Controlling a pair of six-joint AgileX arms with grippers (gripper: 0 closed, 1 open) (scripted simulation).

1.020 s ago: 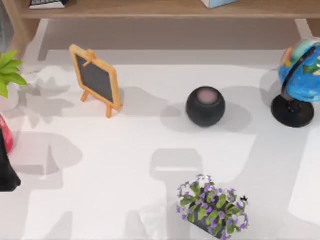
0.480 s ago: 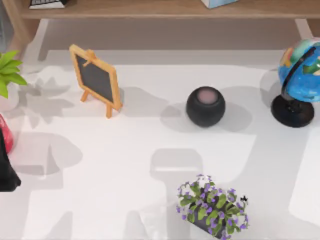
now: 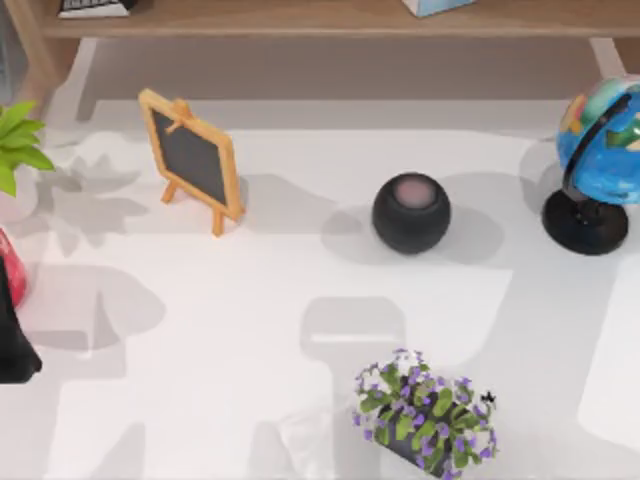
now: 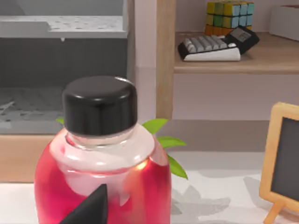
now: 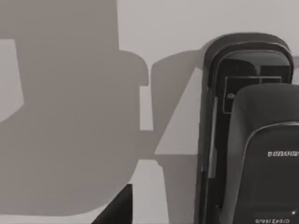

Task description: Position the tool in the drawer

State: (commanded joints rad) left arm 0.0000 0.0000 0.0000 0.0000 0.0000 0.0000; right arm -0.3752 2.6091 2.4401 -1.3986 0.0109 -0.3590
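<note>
A black, glossy tool (image 5: 247, 135) with a rounded end and small lettering lies on the white table, close under my right gripper (image 5: 117, 207), of which a dark tip shows. My left gripper (image 4: 88, 207) hovers close to a red bottle (image 4: 100, 163) with a black cap. At the table's left edge the left arm (image 3: 12, 340) shows as a dark shape beside that bottle (image 3: 10, 265). Behind the bottle stands a grey unit with an open drawer-like compartment (image 4: 60, 70).
On the table stand a small chalkboard easel (image 3: 193, 160), a black round speaker (image 3: 411, 212), a globe (image 3: 600, 150) at the right and a purple flower pot (image 3: 425, 415) near the front. A green plant (image 3: 18, 140) sits far left. A wooden shelf (image 4: 233, 58) holds a calculator and a cube.
</note>
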